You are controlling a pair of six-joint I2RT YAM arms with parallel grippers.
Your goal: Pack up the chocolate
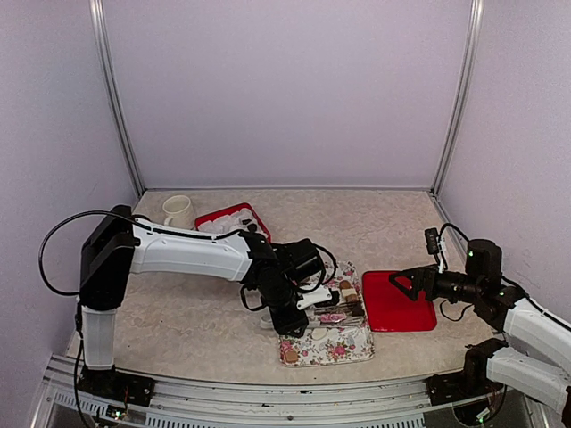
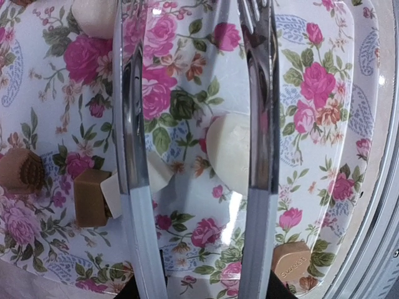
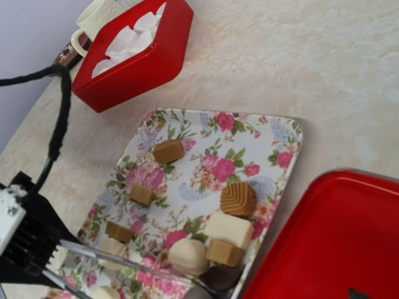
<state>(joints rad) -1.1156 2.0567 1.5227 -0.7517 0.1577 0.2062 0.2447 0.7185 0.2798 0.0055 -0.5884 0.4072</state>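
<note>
In the left wrist view, the left gripper (image 2: 194, 124) stands partly spread above the floral tray (image 2: 318, 156), straddling a cream-white chocolate (image 2: 225, 152) at frame centre. The piece sits close against the finger on the frame's right, with a gap to the one on the left. Its long axis runs along the fingers, so closing would likely pinch its narrow width. Nothing is gripped. The right gripper (image 1: 403, 283), at the right of the top view, is spread wide, empty and farther off.

Three views, one floral tray (image 1: 343, 349)
Top camera looks down from six o'clock; left wrist hovers close above; right wrist looks across from three o'clock.
</note>
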